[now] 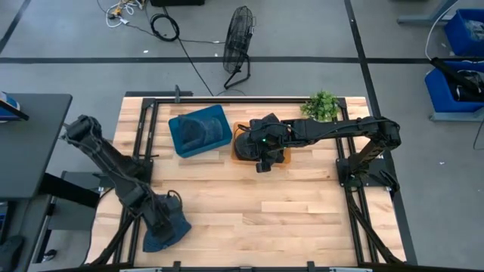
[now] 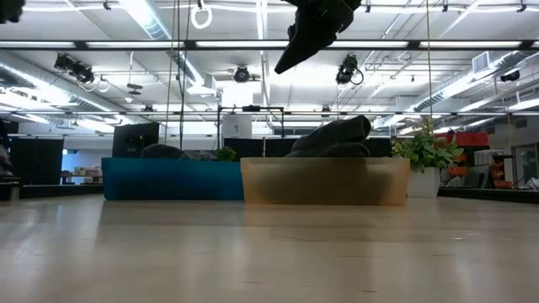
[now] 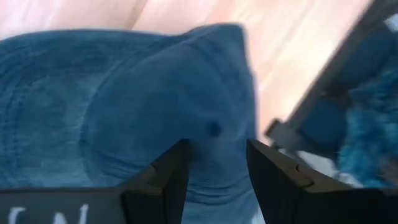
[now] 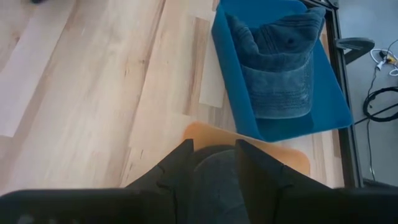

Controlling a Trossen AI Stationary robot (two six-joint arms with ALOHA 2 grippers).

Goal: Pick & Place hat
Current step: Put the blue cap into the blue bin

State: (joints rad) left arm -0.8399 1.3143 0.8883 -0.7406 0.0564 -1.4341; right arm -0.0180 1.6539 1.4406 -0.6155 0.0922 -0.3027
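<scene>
A blue denim cap [image 1: 161,234] lies on the table's near left part and fills the left wrist view [image 3: 124,93]. My left gripper [image 1: 172,217] [image 3: 217,146] is open right over its crown, a finger on either side of the top button [image 3: 213,129]. My right gripper [image 1: 263,162] [image 4: 214,144] is open and hangs high above the orange bin [image 2: 324,181] [image 4: 292,155], shown at the top of the low view [image 2: 290,55]. A dark grey hat [image 2: 337,135] [image 4: 214,180] rests inside that bin. My left gripper comes at the blue cap's crown [image 3: 205,93] from above, with the cap lying flat on the table. I cannot tell whether its fingertips [image 3: 177,162] touch the cloth.
A blue bin [image 1: 181,143] [image 4: 298,127] stands left of the orange one at the table's far side, with another blue cap [image 4: 280,74] in it. A small potted plant [image 1: 321,106] stands at the far right. Bare wood lies across the table's middle and near right.
</scene>
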